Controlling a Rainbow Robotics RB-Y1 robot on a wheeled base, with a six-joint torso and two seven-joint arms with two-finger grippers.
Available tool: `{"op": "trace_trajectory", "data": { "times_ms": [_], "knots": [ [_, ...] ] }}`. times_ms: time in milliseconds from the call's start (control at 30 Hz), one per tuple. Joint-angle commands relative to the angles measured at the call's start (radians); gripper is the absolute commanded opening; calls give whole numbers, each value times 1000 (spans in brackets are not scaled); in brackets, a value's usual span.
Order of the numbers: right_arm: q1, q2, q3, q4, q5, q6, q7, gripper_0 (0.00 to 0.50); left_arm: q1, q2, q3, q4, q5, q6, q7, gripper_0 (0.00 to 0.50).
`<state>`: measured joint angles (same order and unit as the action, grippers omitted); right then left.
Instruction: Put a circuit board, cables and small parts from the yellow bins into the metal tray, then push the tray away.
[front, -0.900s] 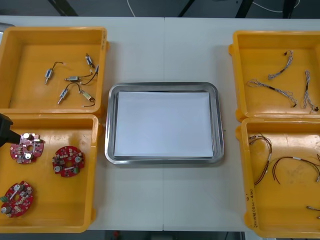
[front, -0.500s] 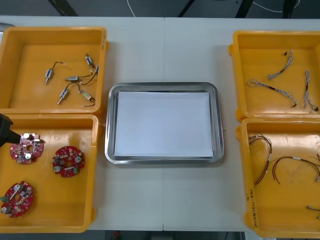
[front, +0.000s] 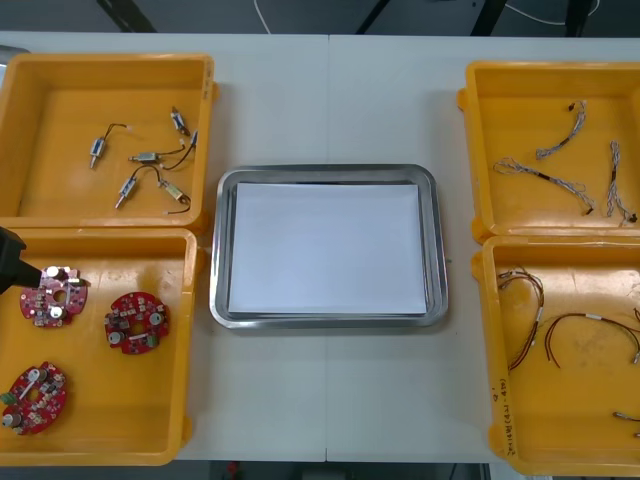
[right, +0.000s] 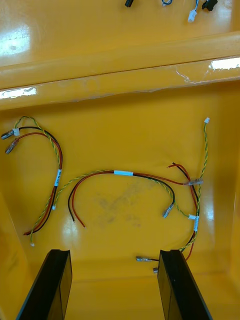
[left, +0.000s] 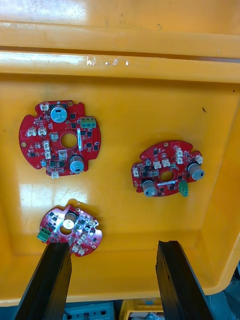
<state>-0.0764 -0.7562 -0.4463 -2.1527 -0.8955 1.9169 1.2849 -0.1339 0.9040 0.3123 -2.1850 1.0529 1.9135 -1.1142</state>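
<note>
Three round red circuit boards (front: 136, 322) lie in the near left yellow bin (front: 120, 420). My left gripper (left: 112, 285) hangs open above that bin's floor. The smallest-looking board (left: 70, 230) lies just beyond its left finger (left: 50, 280), and two more boards (left: 60, 139) (left: 167, 168) are farther off. A black part of the left arm (front: 9, 260) shows at the bin's left edge. My right gripper (right: 114, 287) is open over the near right bin (front: 580, 410), with red and yellow cables (right: 122, 175) spread ahead of its fingers. The metal tray (front: 327, 172), white inside, holds nothing.
The far left bin (front: 60, 110) holds several small metal parts (front: 150, 160). Twisted blue and white cables (front: 560, 180) lie in the far right bin (front: 520, 110). Bare table surrounds the tray in front and behind.
</note>
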Motion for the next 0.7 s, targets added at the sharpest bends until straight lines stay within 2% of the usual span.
{"op": "trace_trajectory", "data": {
  "times_ms": [33,700],
  "knots": [
    [15,-38,-15,-7,7,3,47,500,19,42,30,-4,-8,6,-38,500],
    [15,-38,-15,-7,7,3,47,500,19,42,30,-4,-8,6,-38,500]
  ]
}}
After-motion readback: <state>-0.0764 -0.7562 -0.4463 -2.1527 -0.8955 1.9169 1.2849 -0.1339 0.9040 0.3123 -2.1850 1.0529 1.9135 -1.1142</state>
